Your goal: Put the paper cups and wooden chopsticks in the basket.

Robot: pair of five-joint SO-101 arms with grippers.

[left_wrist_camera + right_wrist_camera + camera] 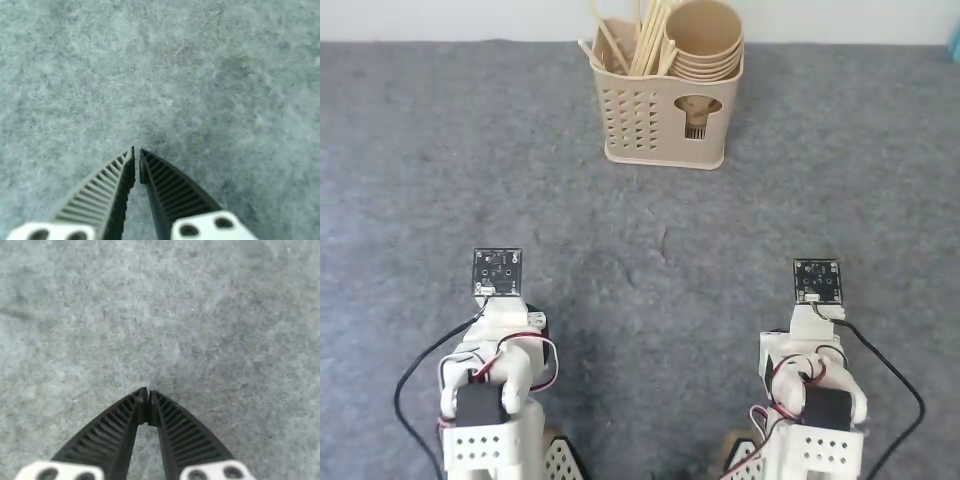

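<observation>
- grey felt mat (440, 150) across the whole tabletop; fuzzy, mottled pile close up
- short dark crease (663, 247) in the mat, about centre
- white strip (450, 18) along the far edge
- blue sliver (955, 40) at the far right corner; cannot tell what

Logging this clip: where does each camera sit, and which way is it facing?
High view: fixed above, looking down the grey mat toward the basket holding paper cups and chopsticks; both arms at the near edge.
Left wrist view: on that wrist, facing down at mat; left gripper shut.
Right wrist view: likewise; right gripper shut.
Shared: the mat in all three.
</observation>
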